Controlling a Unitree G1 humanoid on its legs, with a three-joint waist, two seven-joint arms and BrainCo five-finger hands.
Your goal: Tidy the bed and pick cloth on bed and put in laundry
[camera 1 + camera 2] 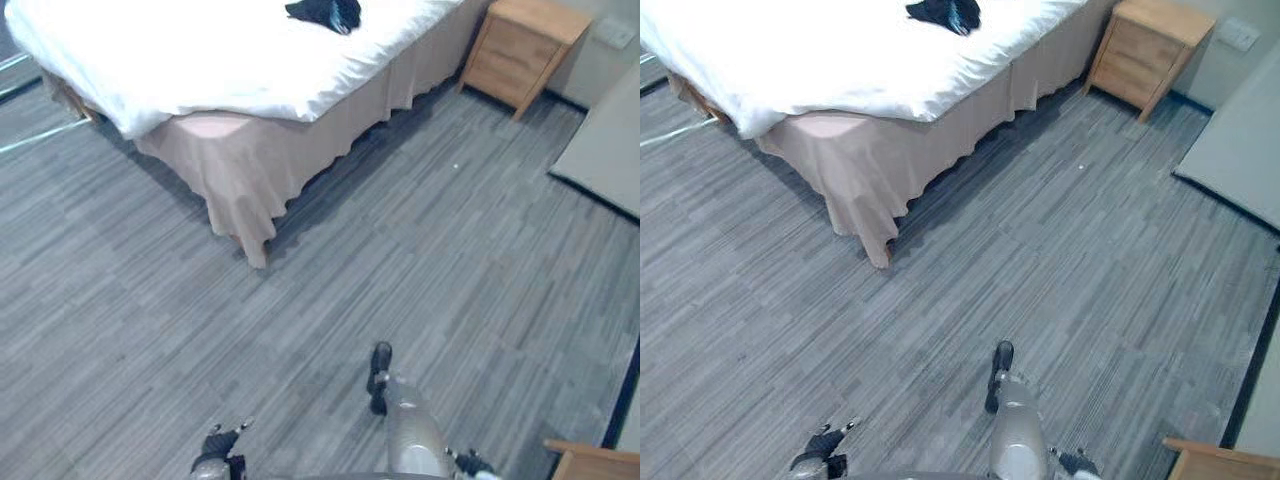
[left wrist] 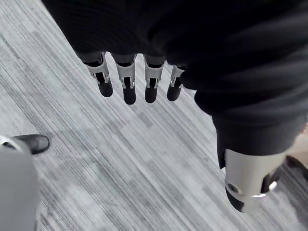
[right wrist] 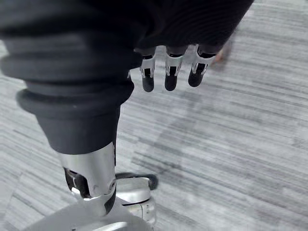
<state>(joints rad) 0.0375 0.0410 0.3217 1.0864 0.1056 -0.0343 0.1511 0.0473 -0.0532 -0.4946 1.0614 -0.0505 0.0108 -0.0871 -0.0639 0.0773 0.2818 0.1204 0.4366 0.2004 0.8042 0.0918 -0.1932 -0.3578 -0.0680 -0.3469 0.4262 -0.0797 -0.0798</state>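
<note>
While dk cloth (image 1: 323, 13) lies on bed (image 1: 200, 60), nightstand (image 1: 520, 50) stands nr.

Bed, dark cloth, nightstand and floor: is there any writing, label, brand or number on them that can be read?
No text can be read.
The white bed, the dark cloth on it, the wooden nightstand, the grey floor and the pale wall plate show no legible words, labels or numbers.

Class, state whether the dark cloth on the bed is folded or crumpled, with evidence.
Crumpled: the dark cloth lies in an irregular heap with uneven edges on the white bedcover, no flat folds visible.
</note>
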